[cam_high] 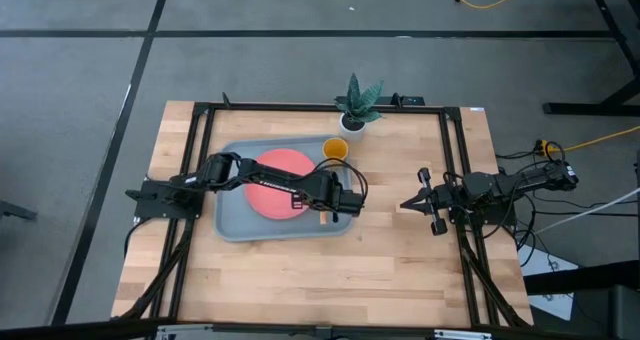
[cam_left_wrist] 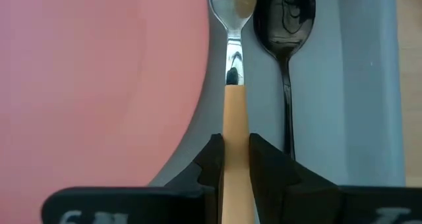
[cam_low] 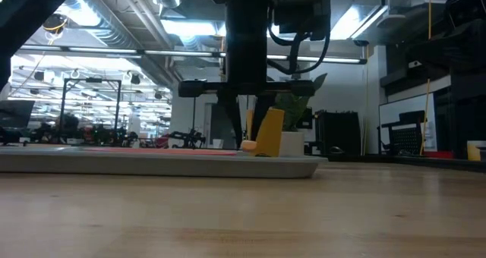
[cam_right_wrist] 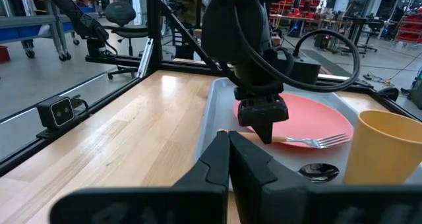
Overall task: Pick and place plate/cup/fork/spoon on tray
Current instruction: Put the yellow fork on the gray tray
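On the left we see the plate [cam_left_wrist: 99, 72] inside the tray [cam_high: 235, 225]. Our left gripper [cam_left_wrist: 234, 159] pinches the fork [cam_left_wrist: 232, 85] by its handle between plate and spoon [cam_left_wrist: 285, 26]. Rightward, our right gripper [cam_right_wrist: 229, 159] rests pressed together over bare table [cam_high: 400, 270].

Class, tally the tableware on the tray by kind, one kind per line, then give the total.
Plate: 1
Cup: 1
Fork: 1
Spoon: 1
Total: 4, all on the tray
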